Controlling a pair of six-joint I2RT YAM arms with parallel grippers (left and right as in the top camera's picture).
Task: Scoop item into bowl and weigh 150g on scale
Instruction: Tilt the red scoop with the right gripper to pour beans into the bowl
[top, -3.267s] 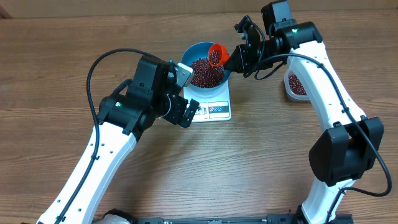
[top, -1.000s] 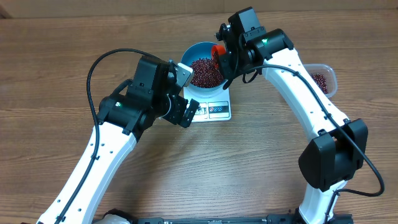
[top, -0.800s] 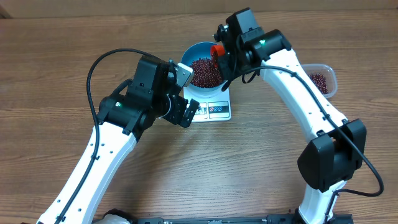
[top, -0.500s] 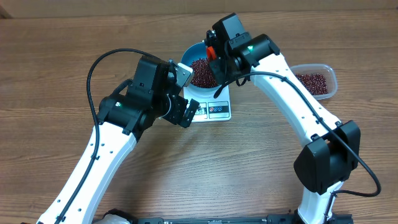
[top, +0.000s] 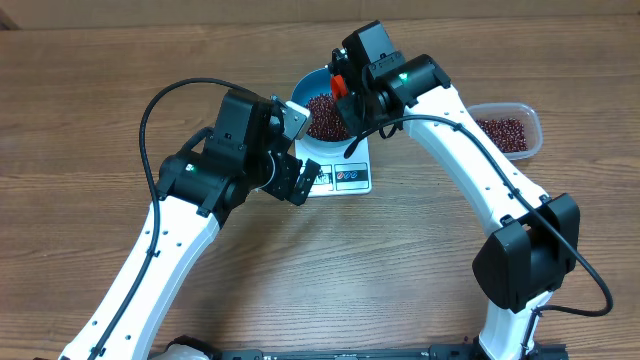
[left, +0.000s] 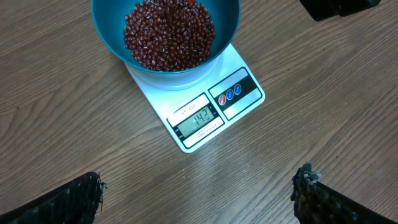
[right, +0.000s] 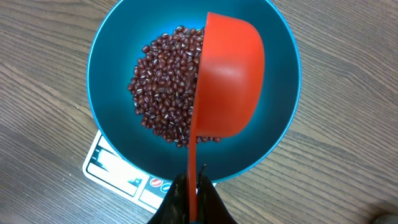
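Note:
The blue bowl (top: 304, 86) stands on the white scale (top: 345, 178) and holds a heap of red-brown beans (top: 325, 115). In the left wrist view the scale's display (left: 198, 118) reads 142. My right gripper (right: 194, 186) is shut on the handle of an orange-red scoop (right: 230, 74). The scoop is turned on its side over the bowl (right: 99, 50), just above the beans (right: 161, 93). My left gripper (left: 199, 182) hangs open above bare table in front of the scale (left: 239, 68), with nothing between its fingers.
A clear plastic tub (top: 507, 130) with more beans sits on the table to the right of the scale. The right arm arches over the space between tub and bowl. The left arm lies across the table's left half.
The right arm swung left with the scoop, further over the bowl, and the tub came fully into view. It has held still for the last half second. The left arm has not moved.

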